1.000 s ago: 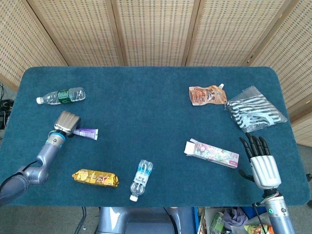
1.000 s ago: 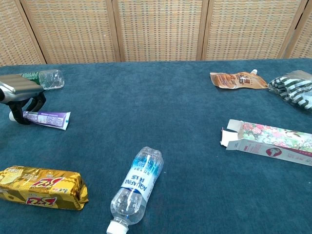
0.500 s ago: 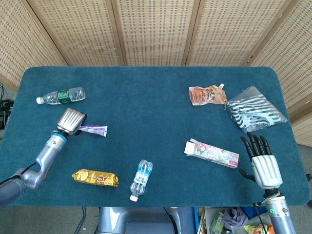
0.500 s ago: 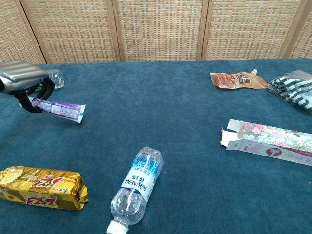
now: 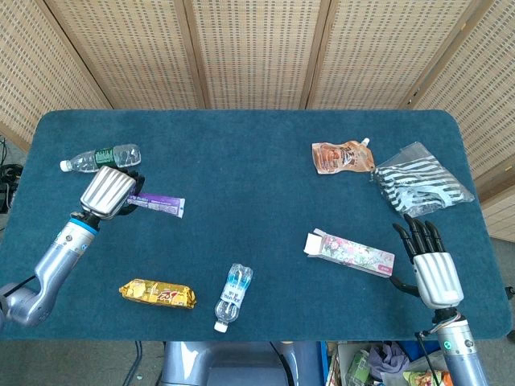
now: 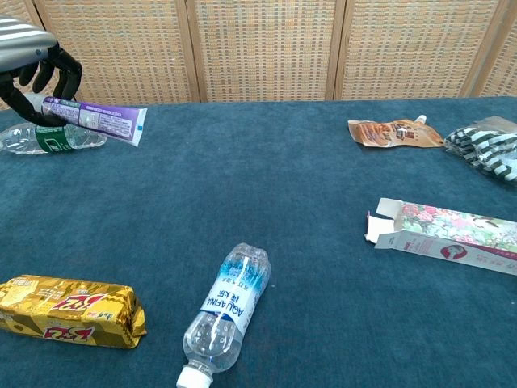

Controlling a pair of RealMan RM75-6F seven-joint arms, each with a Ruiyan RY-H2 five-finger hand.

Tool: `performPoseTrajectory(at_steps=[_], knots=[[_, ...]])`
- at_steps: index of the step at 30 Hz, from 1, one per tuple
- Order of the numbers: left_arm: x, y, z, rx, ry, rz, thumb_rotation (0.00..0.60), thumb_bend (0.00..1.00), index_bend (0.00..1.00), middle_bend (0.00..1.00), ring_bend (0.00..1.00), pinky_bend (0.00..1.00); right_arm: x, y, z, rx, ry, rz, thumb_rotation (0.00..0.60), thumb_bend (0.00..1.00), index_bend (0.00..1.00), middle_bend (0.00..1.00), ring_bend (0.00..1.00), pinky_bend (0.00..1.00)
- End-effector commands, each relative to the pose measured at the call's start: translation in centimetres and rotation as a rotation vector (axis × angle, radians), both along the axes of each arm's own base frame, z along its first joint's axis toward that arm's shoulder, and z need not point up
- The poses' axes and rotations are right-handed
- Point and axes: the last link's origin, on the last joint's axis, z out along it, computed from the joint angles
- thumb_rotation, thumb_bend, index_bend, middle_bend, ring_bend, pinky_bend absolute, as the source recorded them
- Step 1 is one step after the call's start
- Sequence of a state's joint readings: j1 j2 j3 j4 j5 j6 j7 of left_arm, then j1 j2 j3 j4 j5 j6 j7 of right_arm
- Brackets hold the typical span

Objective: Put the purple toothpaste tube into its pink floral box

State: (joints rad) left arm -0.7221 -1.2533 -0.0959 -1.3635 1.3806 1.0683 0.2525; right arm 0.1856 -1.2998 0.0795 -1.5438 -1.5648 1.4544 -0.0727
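My left hand [image 5: 106, 192] [image 6: 32, 65] grips the cap end of the purple toothpaste tube [image 5: 160, 204] [image 6: 98, 120] and holds it in the air above the table's left side, its flat end pointing right. The pink floral box [image 5: 351, 253] [image 6: 449, 236] lies flat on the right side of the blue table, its open flaps facing left. My right hand [image 5: 430, 263] hangs open just right of the box's closed end, apart from it; the chest view does not show this hand.
A green-labelled water bottle [image 5: 100, 158] [image 6: 50, 137] lies behind the left hand. A gold snack pack [image 5: 158, 293] and a clear water bottle [image 5: 233, 295] lie near the front edge. A brown pouch [image 5: 342, 157] and a striped bag [image 5: 420, 189] lie at the back right.
My left hand has lifted the toothpaste tube off the table and carried it up and slightly to the right. The right hand has barely moved.
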Motion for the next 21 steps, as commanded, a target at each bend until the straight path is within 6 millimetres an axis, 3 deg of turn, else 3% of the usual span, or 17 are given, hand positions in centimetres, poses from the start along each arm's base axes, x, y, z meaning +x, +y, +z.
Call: performPoseTrajectory(at_steps=[1,7,11,15,21], knots=[[1.1,-0.5,1.1,0.019,-0.011,-0.033,0.6,0.27,0.83,0.69,0.59,0.57,0.8,-1.7,0.0,0.052,-0.002,-0.013,0.6,0.01,0.11,0.0,0.0,0.0],[2.1,-1.0,1.5,0.021,-0.016,-0.049,0.6,0.27,0.83,0.69,0.59,0.57,2.5,-4.5,-0.7,0.148,0.017,-0.062,0.6,0.01,0.11,0.0,0.0,0.0],[2.4,-1.2,1.7,0.023,-0.019,-0.057,0.6,0.27,0.83,0.69,0.59,0.57,3.6,-5.6,-2.2,0.216,0.011,-0.082,0.6,0.01,0.13,0.0,0.0,0.0],[2.3,-1.2,1.9,0.024,-0.024,-0.051,0.6,0.27,0.83,0.69,0.59,0.57,5.1,-5.9,-4.6,0.298,0.024,-0.099,0.6,0.01,0.13,0.01,0.0,0.0],[1.8,-1.1,1.8,0.02,-0.016,-0.04,0.6,0.27,0.83,0.69,0.59,0.57,6.6,-5.1,-6.6,0.341,0.017,-0.116,0.6,0.01,0.13,0.01,0.0,0.0]])
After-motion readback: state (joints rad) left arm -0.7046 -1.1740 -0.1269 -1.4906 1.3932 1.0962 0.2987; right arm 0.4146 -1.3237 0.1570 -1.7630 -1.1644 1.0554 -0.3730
